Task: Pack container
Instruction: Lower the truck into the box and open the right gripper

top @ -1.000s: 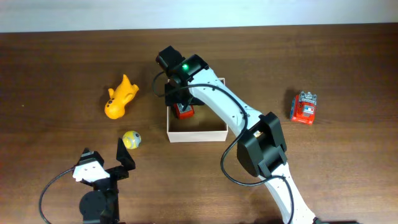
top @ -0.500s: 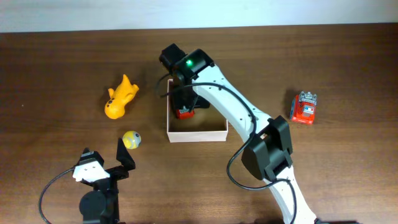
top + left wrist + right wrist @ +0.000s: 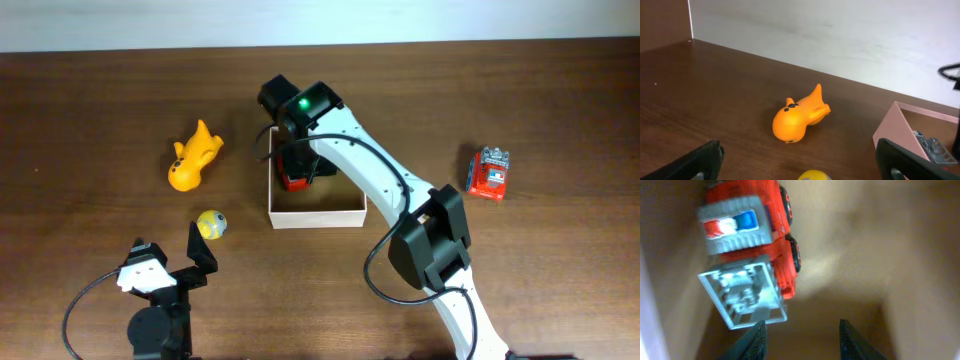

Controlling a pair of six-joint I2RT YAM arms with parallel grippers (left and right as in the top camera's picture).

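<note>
The container (image 3: pixel 315 218), a shallow white-walled box with a tan floor (image 3: pixel 850 255), sits mid-table. A red toy truck (image 3: pixel 293 178) with a grey roof and grey rear frame lies in its left part. In the right wrist view the truck (image 3: pixel 752 245) lies just ahead of my right gripper (image 3: pixel 802 342). That gripper is partly closed inside the box, with only bare floor between its black fingertips (image 3: pixel 757 340). My left gripper (image 3: pixel 170 255) stands wide open near the front left, and a yellow ball (image 3: pixel 812 175) sits just ahead of it.
An orange fish-shaped toy (image 3: pixel 193 155) lies left of the container, and the yellow ball (image 3: pixel 210 224) lies below it. A second red truck (image 3: pixel 489 172) sits far right. From the left wrist view the container wall (image 3: pixel 895 125) shows at the right.
My right wrist has shifted slightly right and back over the container, its elbow swinging right. The red truck stays on the container floor. The left arm has not moved.
</note>
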